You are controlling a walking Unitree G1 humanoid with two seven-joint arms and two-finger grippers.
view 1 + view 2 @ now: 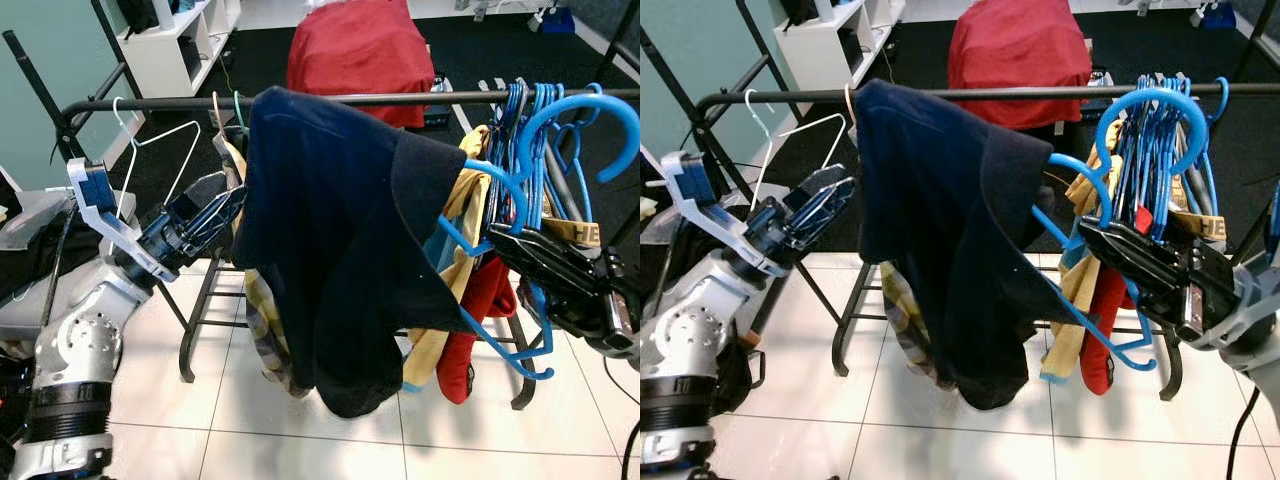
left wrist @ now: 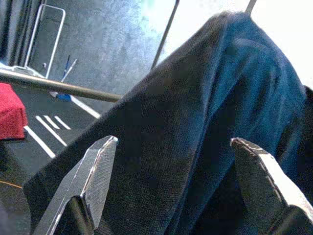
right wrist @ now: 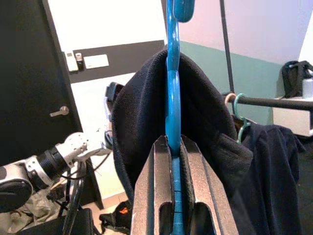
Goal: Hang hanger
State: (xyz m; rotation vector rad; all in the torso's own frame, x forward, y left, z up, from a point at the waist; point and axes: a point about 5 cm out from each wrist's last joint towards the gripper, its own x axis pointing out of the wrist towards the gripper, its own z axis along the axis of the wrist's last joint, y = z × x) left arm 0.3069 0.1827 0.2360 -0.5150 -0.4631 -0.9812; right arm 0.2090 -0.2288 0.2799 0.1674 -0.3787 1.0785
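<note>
A blue plastic hanger (image 1: 1108, 330) carries a navy garment (image 1: 340, 240) draped in front of the black rack rail (image 1: 400, 98). My right gripper (image 1: 1120, 250) is shut on the hanger's neck, and the right wrist view shows its fingers (image 3: 195, 191) clamped on the blue shaft. The hanger's big hook (image 1: 1150, 100) is up at rail height; I cannot tell whether it is over the rail. My left gripper (image 1: 225, 205) is open beside the garment's left edge, and its fingers (image 2: 98, 166) frame the navy cloth (image 2: 205, 122).
Several blue hangers (image 1: 530, 110) crowd the rail's right end over yellow and red clothes (image 1: 480, 310). A white wire hanger (image 1: 150, 140) hangs at the left. Behind the rack are a red-covered object (image 1: 360, 50) and a white shelf (image 1: 170, 50). White tile floor (image 1: 230, 420) lies below.
</note>
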